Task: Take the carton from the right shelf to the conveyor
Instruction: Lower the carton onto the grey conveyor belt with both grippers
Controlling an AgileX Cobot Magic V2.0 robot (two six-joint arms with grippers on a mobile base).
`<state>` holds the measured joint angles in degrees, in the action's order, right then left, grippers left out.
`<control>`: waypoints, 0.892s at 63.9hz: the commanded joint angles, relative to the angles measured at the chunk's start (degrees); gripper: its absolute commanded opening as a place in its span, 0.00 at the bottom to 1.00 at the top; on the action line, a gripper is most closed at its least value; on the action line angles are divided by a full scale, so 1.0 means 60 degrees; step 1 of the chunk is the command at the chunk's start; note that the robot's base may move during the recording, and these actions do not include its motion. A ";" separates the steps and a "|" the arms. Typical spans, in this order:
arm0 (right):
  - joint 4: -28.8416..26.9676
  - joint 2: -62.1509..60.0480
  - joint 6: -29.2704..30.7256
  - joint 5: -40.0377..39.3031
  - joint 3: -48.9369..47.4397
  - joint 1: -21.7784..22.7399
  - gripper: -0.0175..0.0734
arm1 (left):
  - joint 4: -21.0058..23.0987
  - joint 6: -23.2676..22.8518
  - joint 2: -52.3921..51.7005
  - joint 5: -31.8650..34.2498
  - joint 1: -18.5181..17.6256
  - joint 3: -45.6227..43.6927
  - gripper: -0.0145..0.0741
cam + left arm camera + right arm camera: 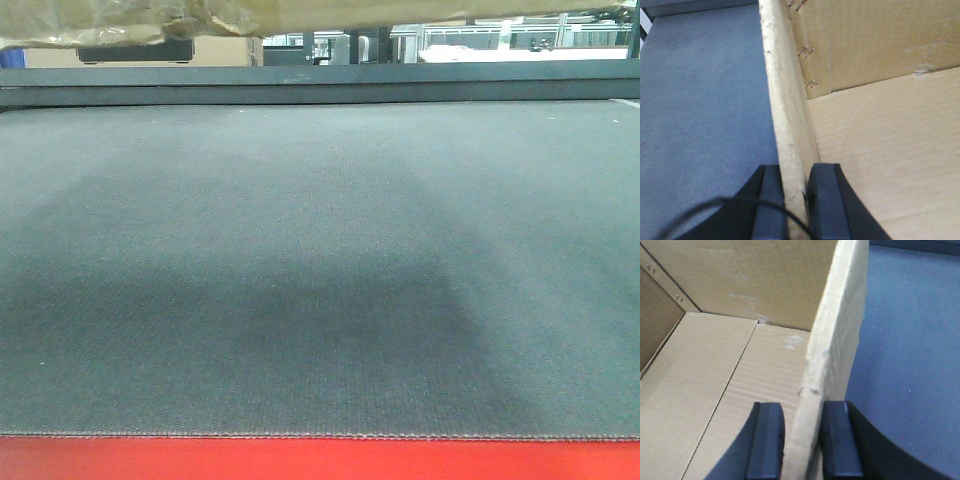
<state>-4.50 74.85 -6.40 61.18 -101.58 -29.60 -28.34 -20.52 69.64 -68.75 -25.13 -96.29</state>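
The brown carton [330,14] shows only as its underside at the top of the front view, hanging above the dark grey conveyor [320,270] with its red strip [320,460]. My left gripper [796,172] is shut on the carton's left wall, with the open inside of the carton [880,125] to its right and the belt [705,100] to its left. My right gripper [802,410] is shut on the carton's right wall, with the carton floor [715,390] to its left and the belt [905,340] to its right. The right shelf is out of view.
A dark rail [320,85] runs along the belt's far edge. Beyond it stand metal frames and equipment [500,40]. The carton's shadow lies on the middle of the belt [330,300].
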 commanded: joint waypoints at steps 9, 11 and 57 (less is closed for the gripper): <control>0.0108 -0.0210 0.0073 -0.0276 -0.0075 0.0037 0.13 | -0.1224 0.0099 -0.0056 -0.0157 0.0080 -0.0037 0.16; 0.0108 -0.0210 0.0073 -0.0276 -0.0075 0.0037 0.13 | -0.1224 0.0099 -0.0056 -0.0056 0.0080 -0.0037 0.16; 0.0826 -0.0140 0.0073 -0.0290 -0.0075 0.0037 0.13 | 0.0887 0.0200 0.0263 0.1480 0.0080 -0.0056 0.16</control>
<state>-2.28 74.85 -6.53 61.10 -101.58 -29.60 -24.52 -20.32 70.31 -63.98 -25.02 -96.29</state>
